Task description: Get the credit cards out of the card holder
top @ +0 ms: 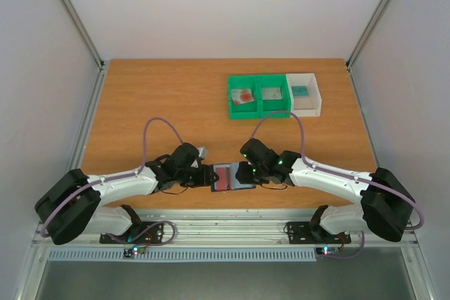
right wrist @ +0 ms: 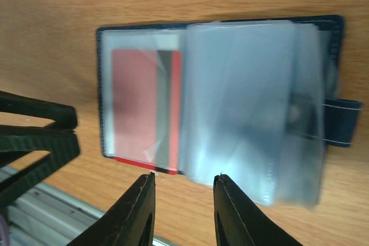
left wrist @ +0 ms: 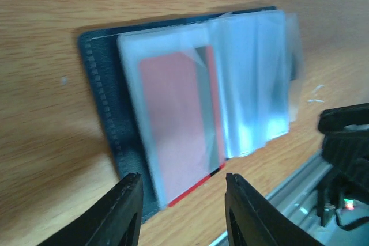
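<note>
The card holder [top: 242, 186] lies open and flat on the wooden table near the front edge, between my two grippers. Its navy cover [left wrist: 101, 84] holds clear plastic sleeves [right wrist: 248, 102] fanned to one side. A red credit card [left wrist: 173, 119] [right wrist: 135, 102] sits inside a sleeve, its red edge sticking out a little. My left gripper [top: 207, 175] [left wrist: 182, 175] is open just short of the holder's edge, gripping nothing. My right gripper [top: 242, 173] [right wrist: 185, 175] is open on the opposite side, its tips just off the sleeves' edge. The holder's side tab [right wrist: 343, 122] points away from the red card.
Two green bins [top: 259, 110] and a white bin [top: 316, 94] stand in a row at the back right. The left green bin holds a reddish card [top: 242, 96]; the other two each hold a small flat item. The table's metal front rail [top: 225, 226] runs just in front of the holder.
</note>
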